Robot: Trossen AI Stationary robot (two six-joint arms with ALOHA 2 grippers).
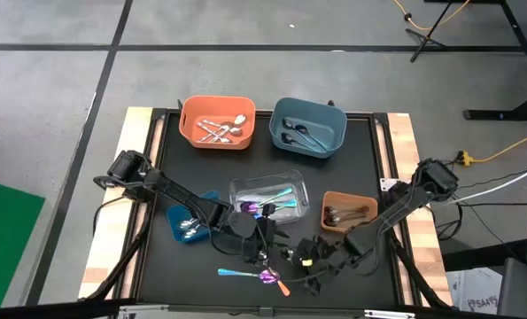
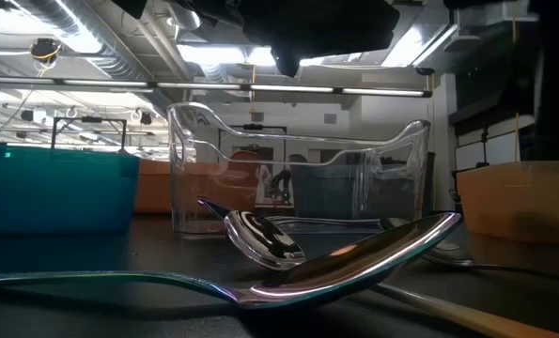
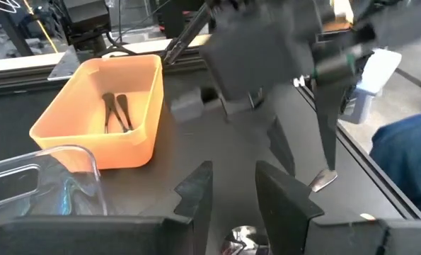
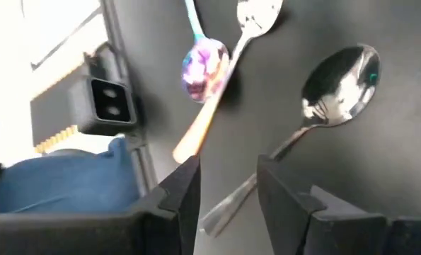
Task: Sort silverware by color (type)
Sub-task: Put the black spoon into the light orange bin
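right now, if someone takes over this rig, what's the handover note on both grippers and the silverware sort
Left gripper: open, empty, low beside the clear bin.
Right gripper: open, empty, over a plain silver spoon lying on the mat.
Done: silver pieces in the orange bin, dark ones in the blue bin, dark ones in the brown bin, iridescent ones in the clear bin, a few in the small blue bin.
Left: the loose pieces at the front, including an iridescent spoon and an orange-handled spoon.

Plain silver spoon (image 4: 337, 88) flat on table, bowl up; iridescent purple-teal spoon (image 4: 204, 58) and orange-handled silver spoon (image 4: 247, 25) crossed just beside it.
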